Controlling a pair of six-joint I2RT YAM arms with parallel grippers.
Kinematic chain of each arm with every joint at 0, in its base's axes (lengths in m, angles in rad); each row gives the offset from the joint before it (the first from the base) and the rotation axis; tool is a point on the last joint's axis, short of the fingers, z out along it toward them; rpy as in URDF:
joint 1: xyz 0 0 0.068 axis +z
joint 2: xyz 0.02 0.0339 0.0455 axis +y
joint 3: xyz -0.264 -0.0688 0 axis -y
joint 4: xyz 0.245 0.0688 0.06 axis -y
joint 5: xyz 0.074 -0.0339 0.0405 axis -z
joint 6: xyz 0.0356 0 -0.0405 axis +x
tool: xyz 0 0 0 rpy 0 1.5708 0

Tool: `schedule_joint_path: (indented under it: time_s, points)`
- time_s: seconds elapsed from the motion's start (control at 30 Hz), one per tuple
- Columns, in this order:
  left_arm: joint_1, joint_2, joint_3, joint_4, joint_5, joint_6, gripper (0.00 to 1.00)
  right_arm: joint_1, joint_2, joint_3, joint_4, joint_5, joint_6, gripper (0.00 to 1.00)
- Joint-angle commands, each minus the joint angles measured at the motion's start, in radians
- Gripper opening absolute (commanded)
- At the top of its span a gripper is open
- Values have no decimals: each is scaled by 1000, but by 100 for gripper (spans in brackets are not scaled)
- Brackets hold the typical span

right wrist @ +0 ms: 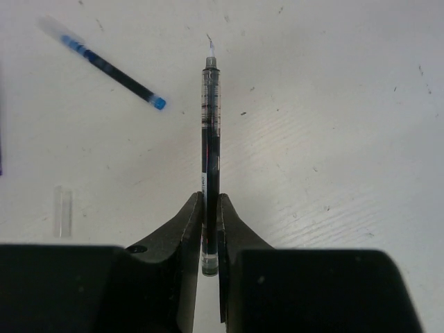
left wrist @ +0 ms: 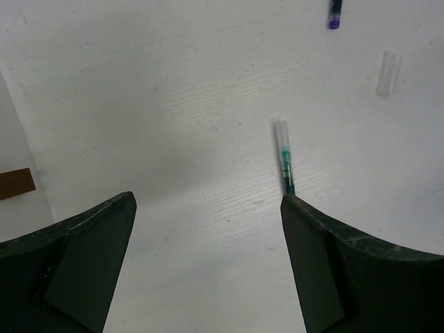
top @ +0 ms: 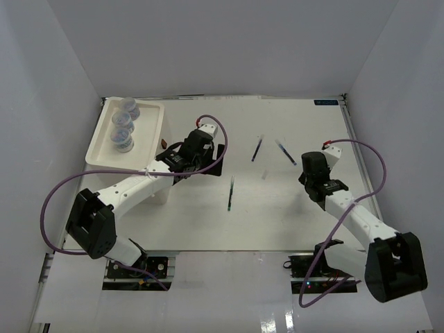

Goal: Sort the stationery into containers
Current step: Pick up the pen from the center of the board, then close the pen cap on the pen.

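In the right wrist view my right gripper [right wrist: 210, 198] is shut on a dark pen [right wrist: 209, 125] that points straight away from it, well above the white table. Beyond it to the left lies a blue pen [right wrist: 111, 69]. From above, the right gripper [top: 313, 170] covers the held pen. My left gripper [left wrist: 207, 200] is open over bare table beside the white container [top: 149, 135]. A green pen [left wrist: 284, 163] lies by its right finger, apart from it. Three clear jars [top: 123, 125] stand in the container's top tray. A dark blue pen [top: 257, 149] lies mid-table.
A short clear cap [right wrist: 64, 210] lies loose between the pens, also in the left wrist view as the clear cap [left wrist: 387, 73]. A brown drawer knob [left wrist: 15, 183] shows at the left edge. White walls enclose the table on three sides.
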Motion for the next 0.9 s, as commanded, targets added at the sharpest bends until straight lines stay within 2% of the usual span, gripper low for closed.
schedule_joint_path:
  time_s: [0.0,0.2,0.33,0.5,0.87]
  points:
    - [-41,11,95,25,44,-36,95,-3,-132,-23,24,-51,-136,8]
    - [-169,170,198,54,-10,-113,93,-4,-331,-85,85,-177,-228,8]
    - [-239,307,248,100,-56,-91,91,-3,-381,-105,109,-244,-256,8]
    - [-279,486,346,130,-80,-33,89,-3,-425,-143,131,-303,-268,8]
    - [-292,674,498,147,-158,-16,79,-4,-470,-189,201,-313,-282,8]
